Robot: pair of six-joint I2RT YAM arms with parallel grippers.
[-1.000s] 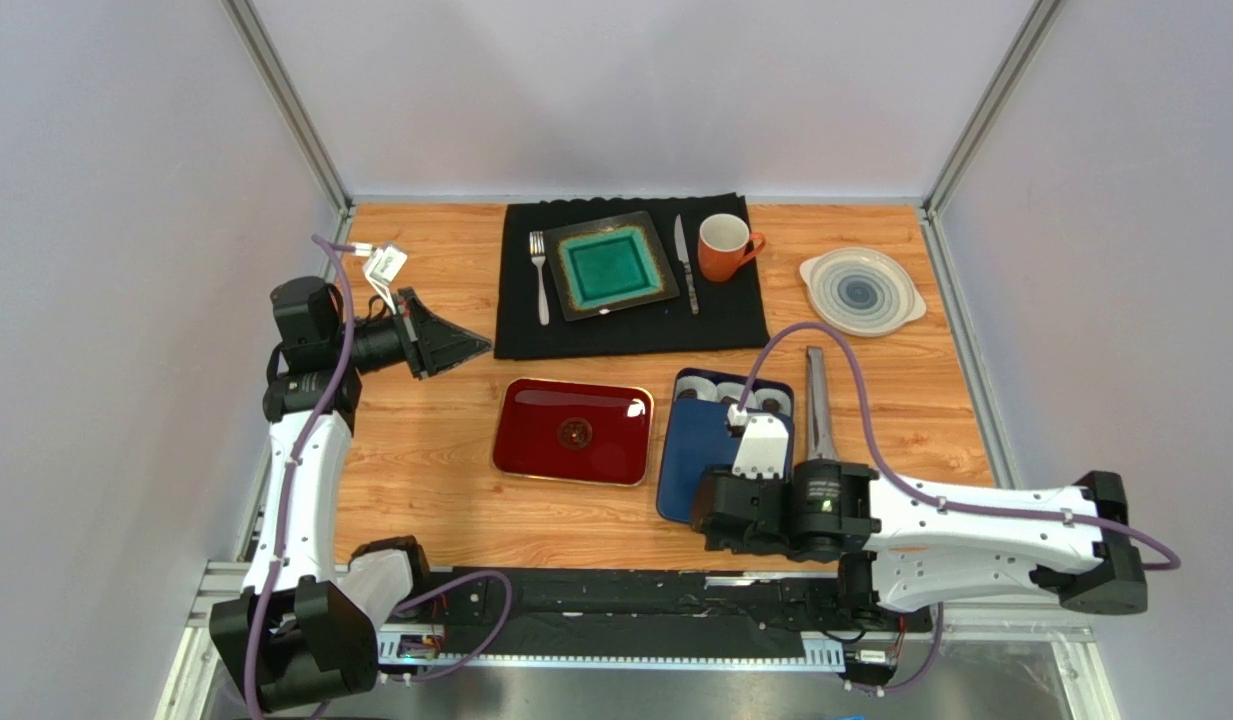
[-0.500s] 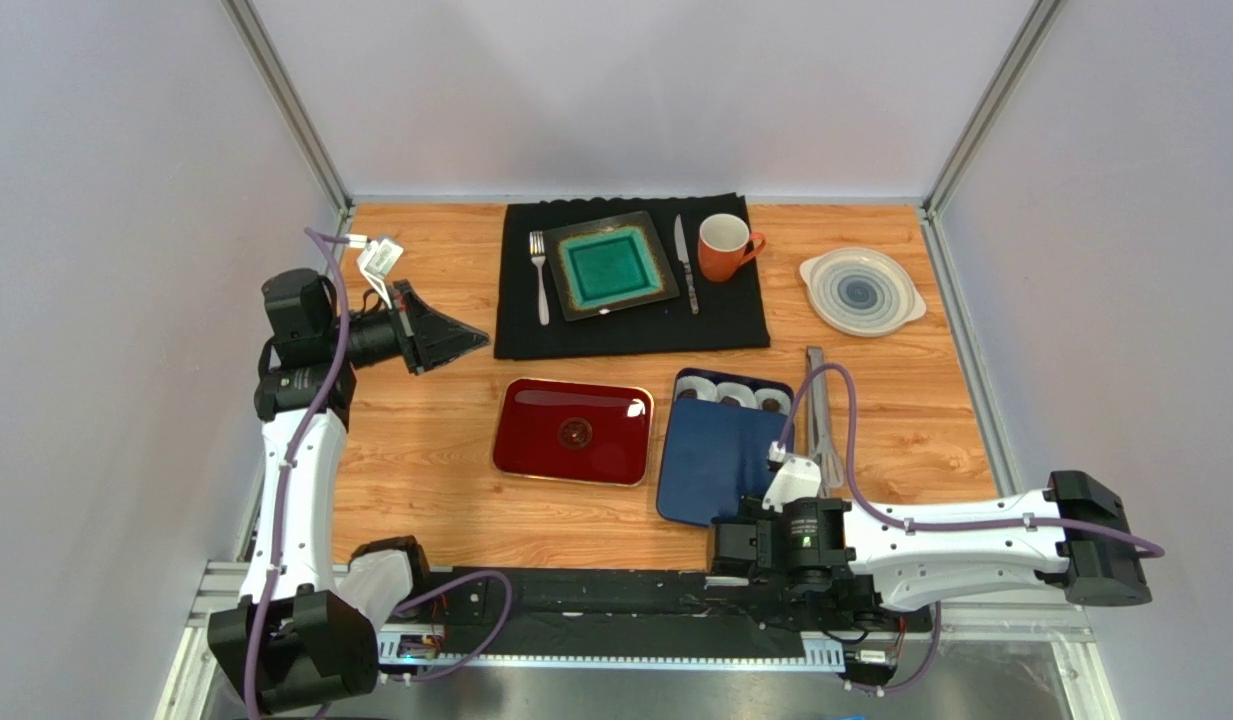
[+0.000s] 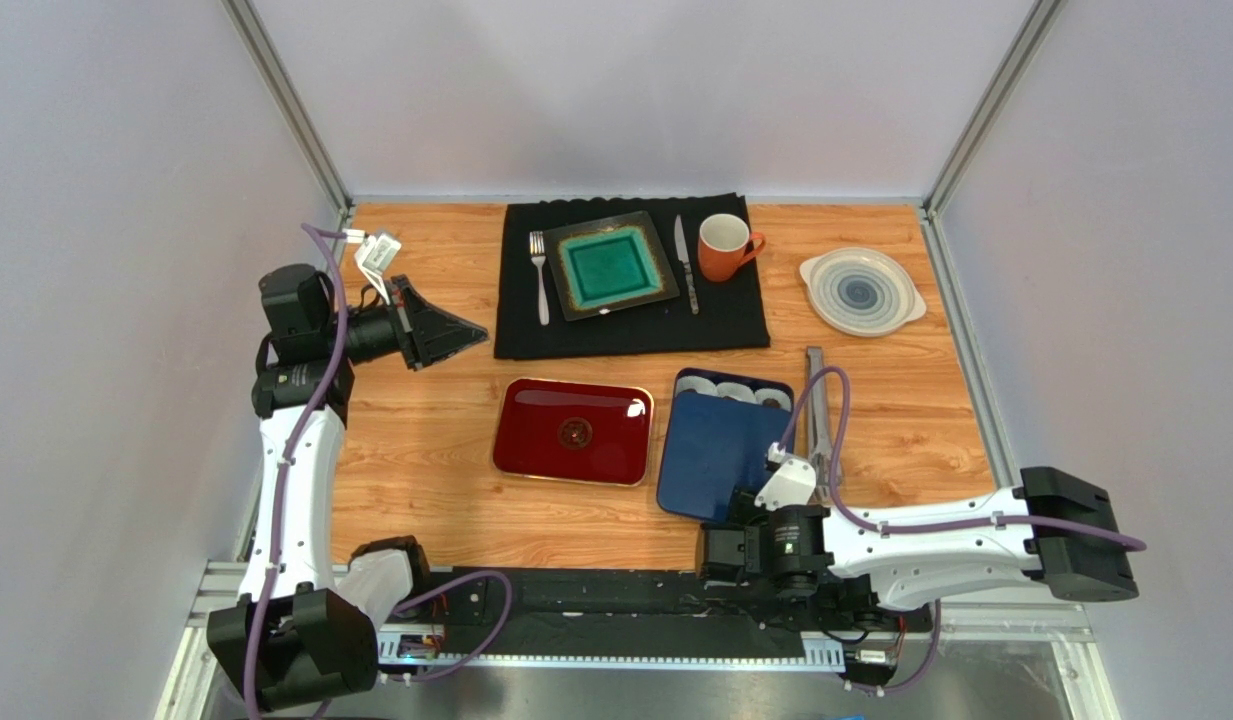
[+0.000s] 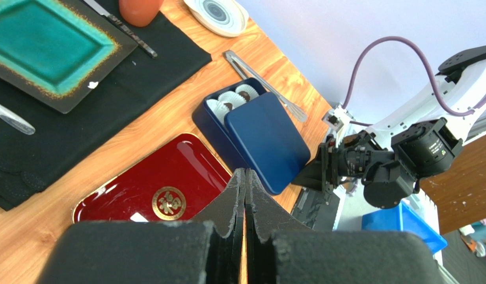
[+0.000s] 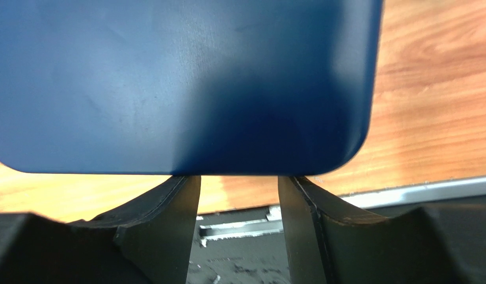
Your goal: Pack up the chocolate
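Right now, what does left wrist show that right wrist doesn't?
Left wrist only: the shut left claw, red tray, teal plate, tongs, and chocolate in paper cups at the uncovered end of the blue box. Right wrist only: a close-up of the right claw, fingers apart with nothing between them, at the blue lid and its near edge. Both: that lid and the wooden table.

Dark blue rectangular lid [image 3: 715, 458] hiding most of the navy box [image 4: 205, 127], brown chocolate rounds [image 4: 246, 93] too small to count, orange mug [image 4: 138, 6] cropped at top edge.
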